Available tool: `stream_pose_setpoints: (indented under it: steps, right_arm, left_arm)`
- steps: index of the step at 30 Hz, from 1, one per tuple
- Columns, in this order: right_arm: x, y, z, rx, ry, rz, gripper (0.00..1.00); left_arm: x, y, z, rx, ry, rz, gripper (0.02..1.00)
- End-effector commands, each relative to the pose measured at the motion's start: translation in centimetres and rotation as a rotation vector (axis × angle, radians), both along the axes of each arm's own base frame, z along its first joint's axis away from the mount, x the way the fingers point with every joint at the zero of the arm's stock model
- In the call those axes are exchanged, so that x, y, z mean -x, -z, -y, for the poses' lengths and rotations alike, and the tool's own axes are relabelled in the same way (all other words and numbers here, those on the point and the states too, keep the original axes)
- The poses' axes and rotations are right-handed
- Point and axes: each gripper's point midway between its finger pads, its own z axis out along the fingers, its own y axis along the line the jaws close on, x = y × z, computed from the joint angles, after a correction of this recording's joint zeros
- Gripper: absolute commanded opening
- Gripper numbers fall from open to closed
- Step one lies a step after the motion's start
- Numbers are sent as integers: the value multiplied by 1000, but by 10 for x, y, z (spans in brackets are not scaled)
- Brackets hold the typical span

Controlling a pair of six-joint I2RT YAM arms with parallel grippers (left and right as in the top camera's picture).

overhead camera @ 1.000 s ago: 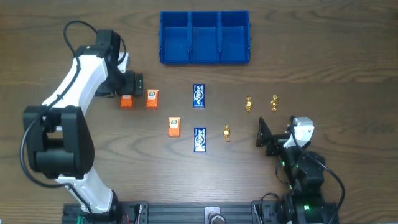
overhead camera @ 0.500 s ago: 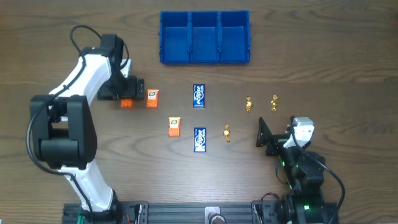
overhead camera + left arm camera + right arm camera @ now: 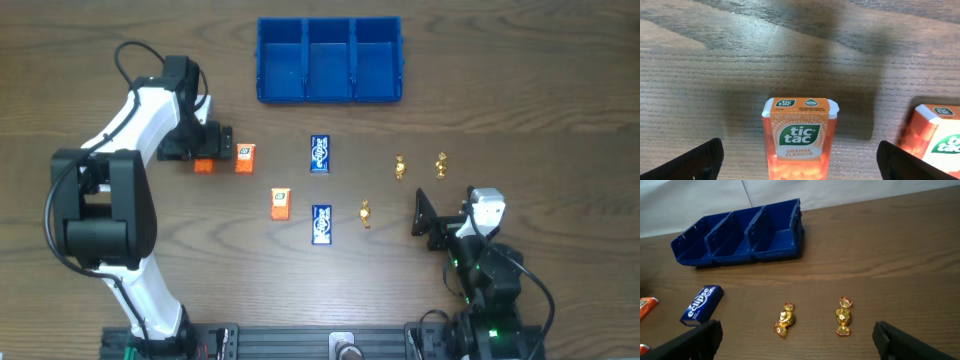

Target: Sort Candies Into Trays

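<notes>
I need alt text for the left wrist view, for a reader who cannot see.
An orange candy box lies on the wooden table between the left hand's open black fingers. A second orange box lies beside it.

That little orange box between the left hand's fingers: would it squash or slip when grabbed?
Probably not squash: the orange box looks like hard, straight-edged plastic, so likely stiff. Its smooth sides might be slightly slippery. Lying flat on the wooden table, it should slide rather than roll or tip when pushed.
</notes>
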Motion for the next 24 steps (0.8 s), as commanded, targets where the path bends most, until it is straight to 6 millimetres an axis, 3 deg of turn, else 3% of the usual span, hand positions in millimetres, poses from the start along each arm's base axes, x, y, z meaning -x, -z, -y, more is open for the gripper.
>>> stream_pose_setpoints:
  steps: [1,8,16,24]
  right_arm:
    - [1,1,-2,-9,-10,-6,998]
    - [1,1,-2,-9,-10,-6,998]
    - [1,1,-2,-9,-10,-6,998]
    - [1,1,-2,-9,-10,-6,998]
  left_arm:
    - [-4,7,-6,-21,-17,-9,941]
    - [-3,8,-11,-21,-32,-15,847]
    - [-2,12,-10,-22,-46,-26,673]
    - [-2,12,-10,-20,-53,-27,617]
